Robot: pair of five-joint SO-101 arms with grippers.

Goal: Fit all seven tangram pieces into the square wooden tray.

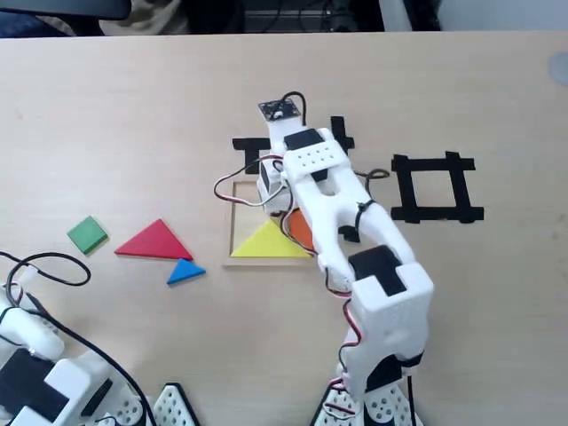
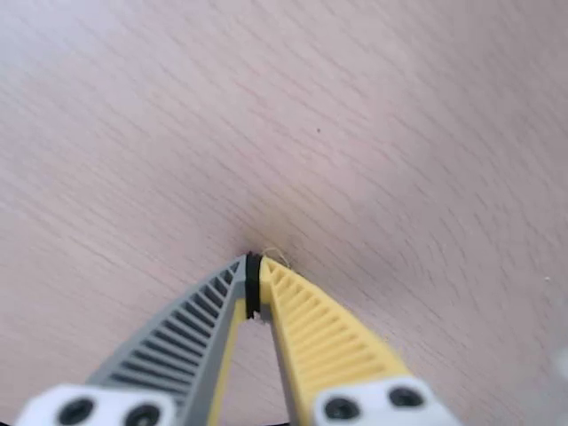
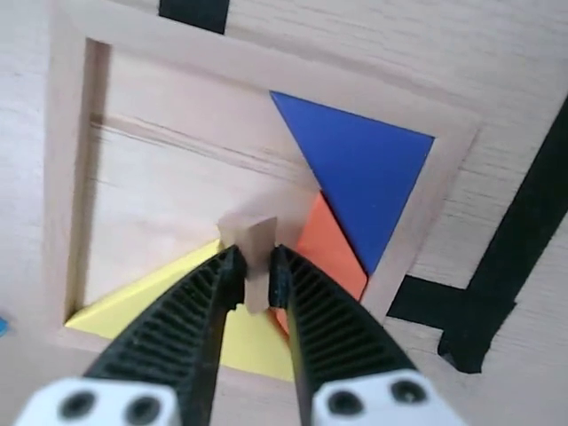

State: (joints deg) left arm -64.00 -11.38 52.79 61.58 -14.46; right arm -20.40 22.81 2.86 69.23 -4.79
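I count three in the tray (image 3: 69, 160): yellow triangle (image 3: 146, 302), big blue triangle (image 3: 359, 169), orange piece (image 3: 330, 253). My right jaws grip a wooden piece (image 3: 254, 238) at its middle; left jaws are closed, empty. The green square (image 1: 87, 234), red triangle (image 1: 154, 241) and small blue triangle (image 1: 185, 272) wait on the surface (image 1: 133, 106).

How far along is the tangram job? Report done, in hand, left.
Done: yellow triangle, big blue triangle and orange piece lie in the tray. In hand: right gripper holds a tan piece within the tray's frame. Left: green square, red triangle, small blue triangle on the table.
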